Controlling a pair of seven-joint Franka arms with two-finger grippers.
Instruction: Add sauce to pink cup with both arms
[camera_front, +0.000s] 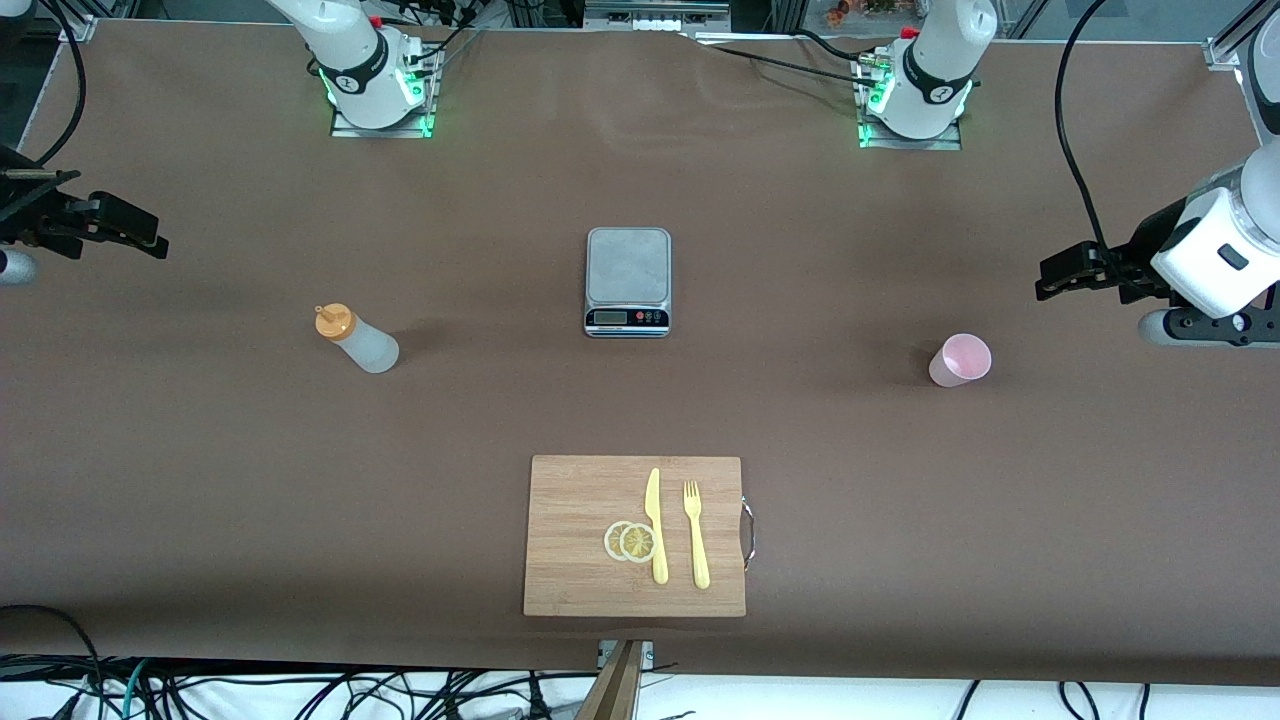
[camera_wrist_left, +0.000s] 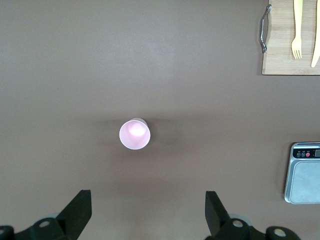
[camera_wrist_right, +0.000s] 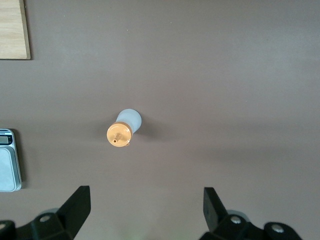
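Observation:
The sauce bottle (camera_front: 358, 340), translucent whitish with an orange nozzle cap, stands on the brown table toward the right arm's end. The pink cup (camera_front: 960, 360) stands upright and empty toward the left arm's end. My left gripper (camera_front: 1048, 278) hovers open and empty over the table near the cup. In the left wrist view the cup (camera_wrist_left: 134, 134) lies ahead of the gripper (camera_wrist_left: 147, 210), apart from it. My right gripper (camera_front: 150, 238) hovers open and empty over the table's end near the bottle. In the right wrist view the bottle (camera_wrist_right: 122, 131) lies ahead of the gripper (camera_wrist_right: 146, 207), apart from it.
A grey kitchen scale (camera_front: 627, 280) sits mid-table between bottle and cup. A wooden cutting board (camera_front: 570, 500) lies nearer the front camera, carrying a yellow knife (camera_front: 655, 525), a yellow fork (camera_front: 695, 535) and lemon slices (camera_front: 630, 541).

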